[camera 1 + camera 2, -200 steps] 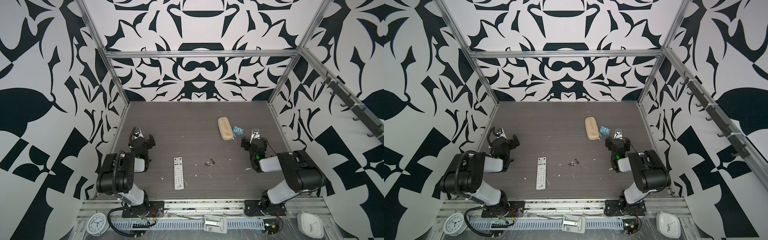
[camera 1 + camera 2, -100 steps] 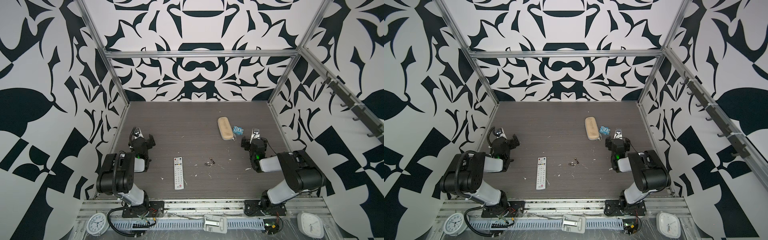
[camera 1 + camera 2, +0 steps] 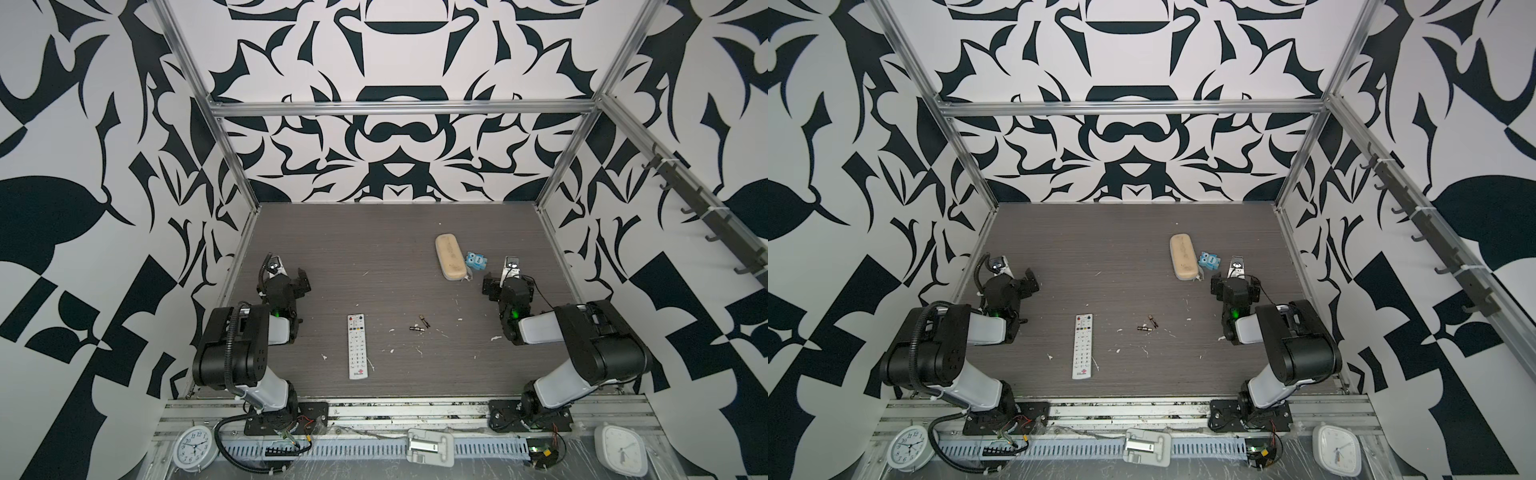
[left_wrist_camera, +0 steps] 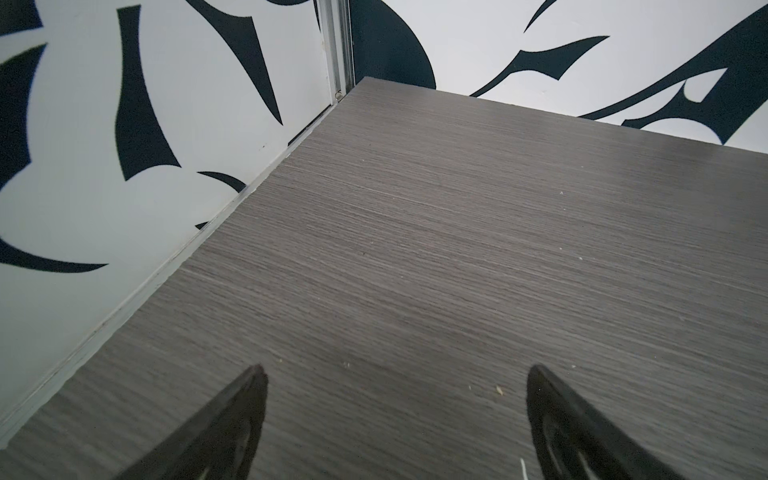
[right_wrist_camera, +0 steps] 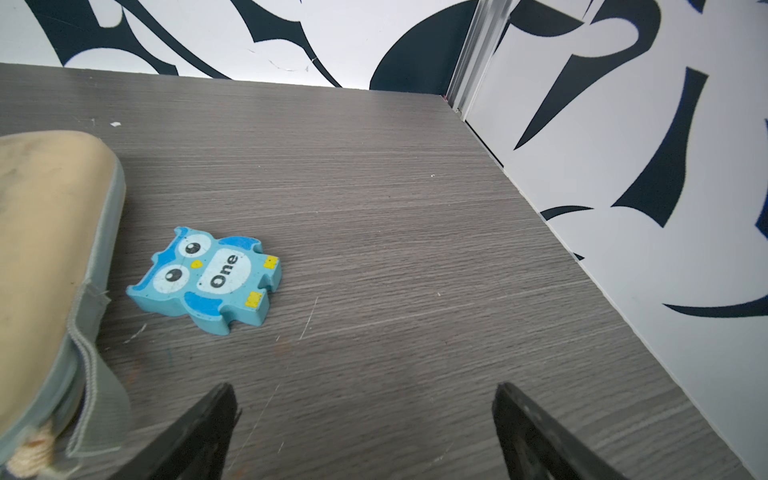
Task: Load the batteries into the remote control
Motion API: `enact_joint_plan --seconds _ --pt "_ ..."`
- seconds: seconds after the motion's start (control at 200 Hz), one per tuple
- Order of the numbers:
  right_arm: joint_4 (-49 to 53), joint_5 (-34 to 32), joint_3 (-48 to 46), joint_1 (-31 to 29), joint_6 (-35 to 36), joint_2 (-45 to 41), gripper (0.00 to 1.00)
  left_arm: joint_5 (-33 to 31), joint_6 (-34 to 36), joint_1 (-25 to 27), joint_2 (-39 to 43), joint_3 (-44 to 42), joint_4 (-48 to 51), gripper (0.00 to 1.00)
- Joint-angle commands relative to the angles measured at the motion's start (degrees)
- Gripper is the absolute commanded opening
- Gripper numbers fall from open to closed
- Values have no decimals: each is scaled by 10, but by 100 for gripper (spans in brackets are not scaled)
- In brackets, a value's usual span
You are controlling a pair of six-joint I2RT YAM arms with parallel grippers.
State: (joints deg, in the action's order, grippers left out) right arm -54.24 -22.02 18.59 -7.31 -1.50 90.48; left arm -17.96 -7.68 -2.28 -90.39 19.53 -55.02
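Observation:
The remote control (image 3: 358,346) (image 3: 1082,346) lies button side up near the front middle of the dark table, long axis front to back. Two tiny dark batteries (image 3: 417,328) (image 3: 1144,328) lie loose just to its right, close together. My left gripper (image 3: 286,279) (image 3: 1011,282) rests low at the left wall, open and empty (image 4: 397,370), over bare table. My right gripper (image 3: 508,283) (image 3: 1235,284) rests low at the right side, open and empty (image 5: 365,386). Neither wrist view shows the remote control or the batteries.
A beige oblong case (image 3: 450,256) (image 5: 41,249) and a blue owl block (image 3: 476,262) (image 5: 208,278) lie just beyond my right gripper. White scraps (image 3: 392,351) dot the table. Patterned walls close in on three sides. Two clocks (image 3: 194,448) stand on the front rail.

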Motion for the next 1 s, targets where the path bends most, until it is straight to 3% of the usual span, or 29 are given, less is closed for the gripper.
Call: enact_joint_plan --seconds 0.0,0.995 --pt "-16 0 6 2 0 -8 100 -2 -4 -2 8 5 -11 99" --pt "-10 2 6 2 -3 -11 100 -1 -4 -1 9 7 -7 99"
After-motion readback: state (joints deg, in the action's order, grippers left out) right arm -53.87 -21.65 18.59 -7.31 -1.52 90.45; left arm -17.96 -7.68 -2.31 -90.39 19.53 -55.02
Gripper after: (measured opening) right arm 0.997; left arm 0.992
